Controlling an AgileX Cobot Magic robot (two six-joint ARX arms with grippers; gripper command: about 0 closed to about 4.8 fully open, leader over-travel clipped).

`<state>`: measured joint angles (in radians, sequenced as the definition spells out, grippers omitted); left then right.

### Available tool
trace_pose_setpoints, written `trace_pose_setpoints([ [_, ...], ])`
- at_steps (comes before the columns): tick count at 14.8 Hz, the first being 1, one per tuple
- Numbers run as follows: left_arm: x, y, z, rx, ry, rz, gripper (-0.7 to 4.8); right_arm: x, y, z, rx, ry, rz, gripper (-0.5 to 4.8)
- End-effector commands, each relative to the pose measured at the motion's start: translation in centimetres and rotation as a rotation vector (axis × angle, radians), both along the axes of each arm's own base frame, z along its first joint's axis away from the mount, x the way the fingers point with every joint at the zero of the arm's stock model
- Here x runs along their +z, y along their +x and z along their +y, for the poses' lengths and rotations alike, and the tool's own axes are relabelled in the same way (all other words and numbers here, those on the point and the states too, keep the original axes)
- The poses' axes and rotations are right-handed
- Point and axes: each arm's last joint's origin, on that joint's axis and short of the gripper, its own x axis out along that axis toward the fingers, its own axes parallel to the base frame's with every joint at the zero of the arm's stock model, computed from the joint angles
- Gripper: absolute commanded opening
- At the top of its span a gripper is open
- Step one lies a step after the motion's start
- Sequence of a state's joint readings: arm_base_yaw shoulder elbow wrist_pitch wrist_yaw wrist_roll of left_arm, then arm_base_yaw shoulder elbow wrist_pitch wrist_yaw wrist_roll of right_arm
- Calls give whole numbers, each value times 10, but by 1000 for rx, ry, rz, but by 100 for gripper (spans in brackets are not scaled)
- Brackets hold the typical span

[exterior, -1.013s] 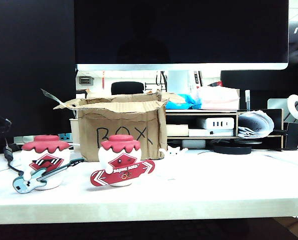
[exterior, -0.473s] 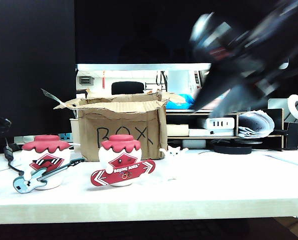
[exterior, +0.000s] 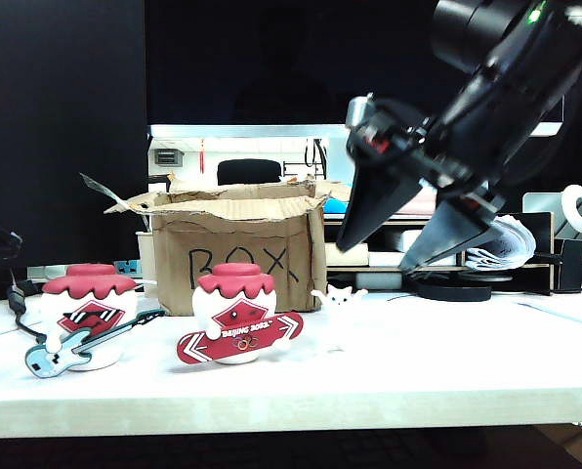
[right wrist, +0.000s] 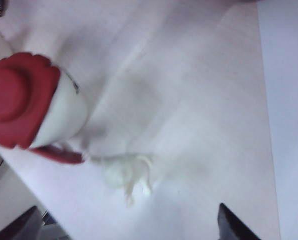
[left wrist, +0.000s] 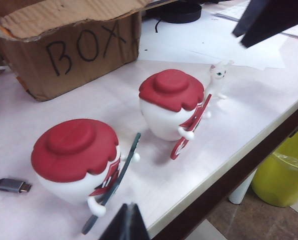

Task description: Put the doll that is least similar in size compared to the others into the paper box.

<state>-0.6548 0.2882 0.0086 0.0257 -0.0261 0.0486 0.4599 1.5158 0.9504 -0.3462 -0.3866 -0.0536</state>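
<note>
right now my right end effector hangs spread wide and empty above the bench, up and to the right of the doll, which stands on the bench just right of the paper box. my left end effector is shut and empty above the bench.

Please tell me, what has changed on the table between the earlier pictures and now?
The right gripper has swung down from the upper right, jaws open, and now hangs above the small white doll, holding nothing. The two red-capped dolls, the cardboard box and the white doll have not moved.
</note>
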Motion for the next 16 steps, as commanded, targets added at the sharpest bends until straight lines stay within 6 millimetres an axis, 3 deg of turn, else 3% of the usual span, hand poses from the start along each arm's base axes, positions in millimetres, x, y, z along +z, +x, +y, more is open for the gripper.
trace_pose_setpoints([
  [1,1,0,0,-3,-8,-9,-5,1,5,7,39,57,-45,479],
  [10,1,0,0,-3,-9,-10,-5,-34,12,22,98,20,31,479],
  [15,2,0,0,-3,-8,-10,-5,-40,12,29,97,-8,20,479],
  [16,2,0,0,-3,-9,-10,-5,-40,12,28,79,-27,6,455],
])
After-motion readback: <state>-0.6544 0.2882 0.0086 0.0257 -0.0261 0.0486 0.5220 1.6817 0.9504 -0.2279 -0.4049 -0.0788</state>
